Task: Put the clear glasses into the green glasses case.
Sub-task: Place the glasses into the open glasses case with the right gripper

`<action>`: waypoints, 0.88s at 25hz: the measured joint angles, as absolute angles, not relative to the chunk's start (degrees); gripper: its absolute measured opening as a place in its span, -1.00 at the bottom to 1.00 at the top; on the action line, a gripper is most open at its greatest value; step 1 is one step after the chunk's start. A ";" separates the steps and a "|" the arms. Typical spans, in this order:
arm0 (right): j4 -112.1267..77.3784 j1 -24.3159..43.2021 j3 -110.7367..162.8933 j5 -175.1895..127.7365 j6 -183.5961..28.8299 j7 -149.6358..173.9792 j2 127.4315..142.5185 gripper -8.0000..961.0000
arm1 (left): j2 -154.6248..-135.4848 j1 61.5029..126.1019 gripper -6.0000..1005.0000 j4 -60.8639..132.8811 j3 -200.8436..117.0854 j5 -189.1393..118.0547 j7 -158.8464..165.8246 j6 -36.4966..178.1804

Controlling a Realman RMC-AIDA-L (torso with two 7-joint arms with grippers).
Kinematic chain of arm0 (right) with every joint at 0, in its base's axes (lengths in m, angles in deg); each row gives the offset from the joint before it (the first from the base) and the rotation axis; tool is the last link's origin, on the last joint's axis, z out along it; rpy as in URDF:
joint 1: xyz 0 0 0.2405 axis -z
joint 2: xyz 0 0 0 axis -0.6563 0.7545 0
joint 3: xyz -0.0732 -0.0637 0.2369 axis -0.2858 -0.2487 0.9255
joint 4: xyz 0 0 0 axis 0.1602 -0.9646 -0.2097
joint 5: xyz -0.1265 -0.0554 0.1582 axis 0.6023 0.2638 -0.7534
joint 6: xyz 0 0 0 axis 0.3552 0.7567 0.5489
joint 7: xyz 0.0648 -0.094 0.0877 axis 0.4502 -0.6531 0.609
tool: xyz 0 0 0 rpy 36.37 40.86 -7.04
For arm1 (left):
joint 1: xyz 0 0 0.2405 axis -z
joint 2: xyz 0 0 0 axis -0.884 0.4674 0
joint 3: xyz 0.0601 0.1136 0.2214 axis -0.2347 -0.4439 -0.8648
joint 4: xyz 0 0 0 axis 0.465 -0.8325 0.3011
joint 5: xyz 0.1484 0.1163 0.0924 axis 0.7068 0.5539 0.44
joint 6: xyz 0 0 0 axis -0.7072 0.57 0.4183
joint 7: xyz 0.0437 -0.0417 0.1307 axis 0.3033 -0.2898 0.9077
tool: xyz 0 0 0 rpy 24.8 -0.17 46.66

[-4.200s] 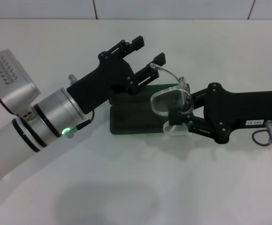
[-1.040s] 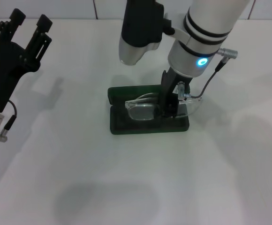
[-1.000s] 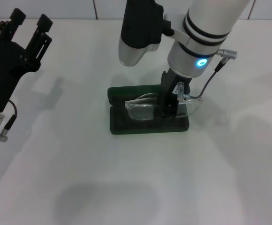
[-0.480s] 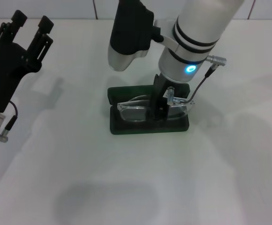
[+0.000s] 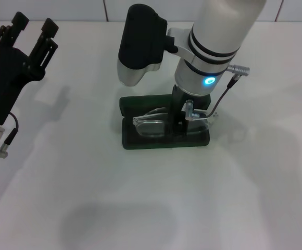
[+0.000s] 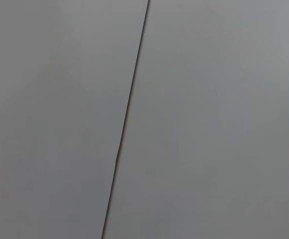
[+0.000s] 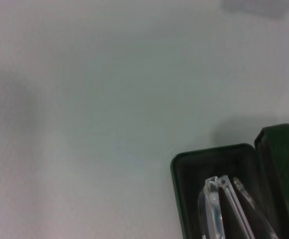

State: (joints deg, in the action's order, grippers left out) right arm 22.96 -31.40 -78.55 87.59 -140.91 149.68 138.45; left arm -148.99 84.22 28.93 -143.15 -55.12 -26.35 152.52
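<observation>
Clear glasses [image 5: 151, 126] inside green glasses case [image 5: 135, 141]

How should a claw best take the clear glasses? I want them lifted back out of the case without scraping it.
Grip the bridge, coming straight down from above. The clear glasses lie lengthwise in the open green glasses case, whose walls block side approaches. The right claw stands there now, at mid-frame; the left claw is parked far off.
</observation>
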 joint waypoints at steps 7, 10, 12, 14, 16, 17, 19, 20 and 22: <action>22.81 -31.58 -78.90 88.11 -140.66 151.35 138.45 -0.73 | -148.87 84.33 0.39 29.12 -143.10 -55.23 -26.33 152.52; 22.76 -31.44 -78.92 88.00 -140.23 151.34 138.45 -0.73 | -148.88 84.54 0.39 29.50 -143.10 -55.26 -26.33 152.52; 22.93 -31.31 -78.97 87.81 -140.17 151.20 138.45 -0.73 | -148.98 84.69 0.39 29.73 -143.10 -55.26 -26.33 152.51; 23.31 -31.10 -79.01 87.72 -140.17 151.03 138.45 -0.73 | -149.07 84.72 0.39 29.73 -143.10 -55.26 -26.33 152.52; 23.60 -30.93 -79.06 87.70 -140.17 150.89 138.45 -0.73 | -149.10 84.72 0.39 29.73 -143.10 -55.26 -26.33 152.52; 23.83 -30.84 -79.09 87.70 -140.17 150.84 138.45 -0.73 | -149.11 84.72 0.39 29.73 -143.10 -55.26 -26.33 152.51; 24.33 -30.71 -79.09 87.79 -140.47 150.89 138.45 -0.68 | -149.12 84.72 0.39 29.76 -143.10 -55.22 -26.33 152.51; 24.65 -30.69 -79.00 87.93 -140.90 150.97 138.45 -0.65 | -149.12 84.72 0.39 29.78 -143.10 -55.20 -26.33 152.50; 25.13 -30.74 -78.39 88.25 -142.04 151.19 138.45 -0.60 | -149.14 84.72 0.39 29.78 -143.11 -55.16 -26.33 152.44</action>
State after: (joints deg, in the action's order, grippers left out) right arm 25.13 -30.74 -78.39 88.25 -142.04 151.19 138.45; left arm -149.14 84.72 29.78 -143.11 -55.16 -26.33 152.44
